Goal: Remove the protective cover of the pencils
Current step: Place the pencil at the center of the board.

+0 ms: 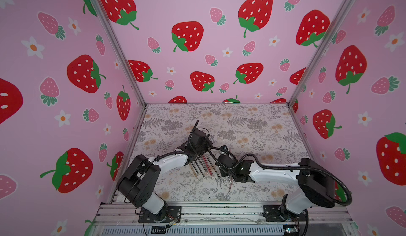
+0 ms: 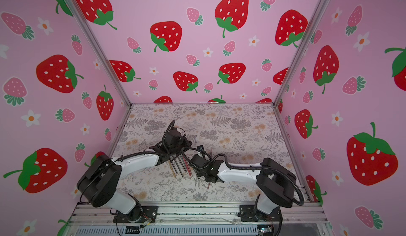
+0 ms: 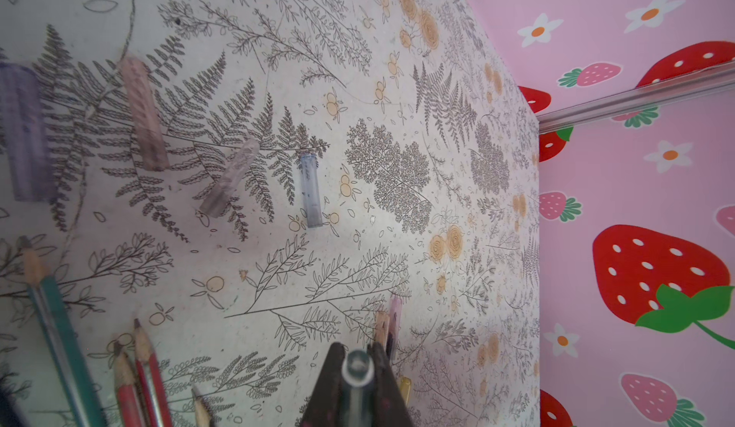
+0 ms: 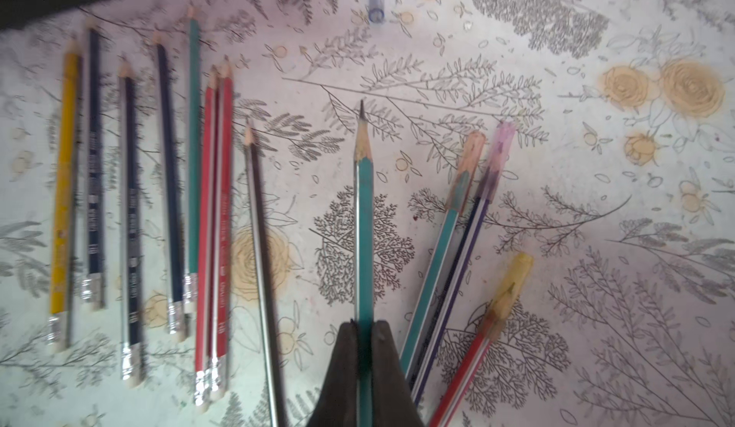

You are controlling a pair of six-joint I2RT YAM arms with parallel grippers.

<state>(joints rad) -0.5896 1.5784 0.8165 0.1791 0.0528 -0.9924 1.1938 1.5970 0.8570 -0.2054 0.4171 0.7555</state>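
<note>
Right gripper (image 4: 364, 327) clenched on one teal pencil (image 4: 364, 214), bare tip pointing straight out past it. Table (image 4: 596, 190): eight bare pencils (image 4: 129, 214) in near-parallel row, tips likewise; three capped pencils (image 4: 442, 238) fanned beside. Left gripper (image 3: 358, 350) grasps a clear cap (image 3: 358, 367); four loose caps (image 3: 311, 190) nearby.

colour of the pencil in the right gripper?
Teal-green pencil, best seen in the right wrist view.

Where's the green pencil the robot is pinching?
In the right wrist view, the green pencil sits clamped in the right gripper, with the row of bare pencils on one side and three capped pencils on the other.
</note>
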